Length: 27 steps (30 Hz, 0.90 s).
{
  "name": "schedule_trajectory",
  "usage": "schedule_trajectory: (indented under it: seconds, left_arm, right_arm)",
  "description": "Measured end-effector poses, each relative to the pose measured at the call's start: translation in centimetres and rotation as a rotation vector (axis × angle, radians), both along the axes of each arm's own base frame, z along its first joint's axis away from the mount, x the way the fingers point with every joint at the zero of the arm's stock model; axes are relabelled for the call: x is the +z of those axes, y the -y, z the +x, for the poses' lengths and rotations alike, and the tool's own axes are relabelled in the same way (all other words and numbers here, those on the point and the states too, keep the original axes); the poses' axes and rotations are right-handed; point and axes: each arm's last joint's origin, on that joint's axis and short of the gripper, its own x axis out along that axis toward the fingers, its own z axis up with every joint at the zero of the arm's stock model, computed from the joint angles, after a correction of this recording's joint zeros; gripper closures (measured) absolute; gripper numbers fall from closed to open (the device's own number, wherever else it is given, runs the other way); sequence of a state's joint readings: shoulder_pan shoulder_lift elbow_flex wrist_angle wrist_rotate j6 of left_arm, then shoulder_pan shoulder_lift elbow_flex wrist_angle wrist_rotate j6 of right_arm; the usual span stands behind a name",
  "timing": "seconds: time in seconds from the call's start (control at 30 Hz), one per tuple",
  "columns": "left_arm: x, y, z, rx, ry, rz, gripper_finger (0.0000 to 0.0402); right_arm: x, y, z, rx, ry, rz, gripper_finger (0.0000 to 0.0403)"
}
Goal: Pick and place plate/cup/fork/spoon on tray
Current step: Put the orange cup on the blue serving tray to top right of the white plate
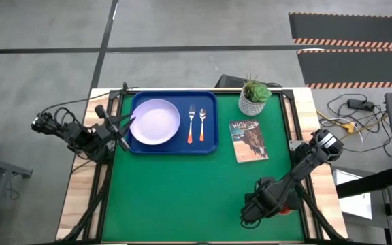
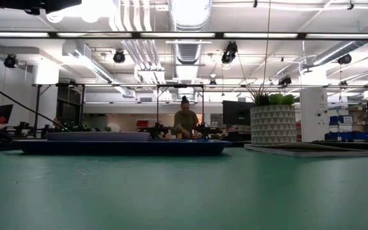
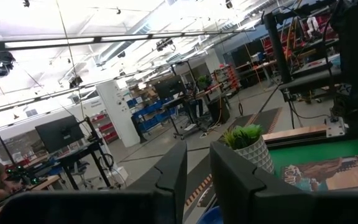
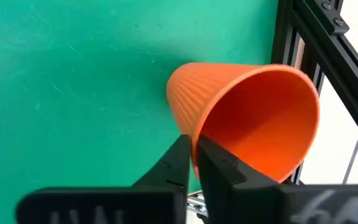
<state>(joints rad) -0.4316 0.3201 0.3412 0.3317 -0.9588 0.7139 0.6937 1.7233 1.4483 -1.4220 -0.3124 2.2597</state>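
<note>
Near the table's right front corner, right gripper (image 4: 192,152) down low, fingers pinched on the rim of the cup (image 4: 247,118), tilted over the green mat (image 1: 182,197). On the tray (image 1: 209,144): plate (image 1: 155,122), fork (image 1: 190,124), spoon (image 1: 202,123). At the tray's left edge, left gripper (image 3: 196,163), fingers nearly together, holding nothing.

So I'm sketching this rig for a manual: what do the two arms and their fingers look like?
Both arms are dark, nearly black, jointed segments. The left arm trails loose black cables. The right arm has a pale band near its upper joint. The right gripper has flat, angular matte-black fingers on a dark bar with faint lettering.
</note>
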Motion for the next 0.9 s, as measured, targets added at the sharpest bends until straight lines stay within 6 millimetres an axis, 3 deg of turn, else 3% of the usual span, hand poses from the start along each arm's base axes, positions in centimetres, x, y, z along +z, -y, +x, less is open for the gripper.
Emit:
schedule_trajectory:
  seconds: [0.33, 0.53, 0.7, 0.9]
  left_arm:
    - [0.0, 0.0, 0.0, 0.0, 0.0, 0.0, 0.0346]
    - [0.0, 0.0, 0.0, 0.0, 0.001, 0.0, 0.0346]
    - [0.0, 0.0, 0.0, 0.0, 0.001, 0.0, 0.0346]
    - [0.0, 0.0, 0.0, 0.0, 0.002, -0.001, 0.0346]
  right_arm:
    - [0.5, 0.3, 0.0, 0.001, 0.011, 0.012, 0.0393]
    - [1.8, 1.5, 1.9, 0.033, 0.132, -0.018, 0.0394]
    - [3.4, 4.2, 4.5, 0.107, 0.276, -0.077, 0.0394]
    - [5.0, 9.4, 7.8, 0.273, 0.404, -0.151, 0.0394]
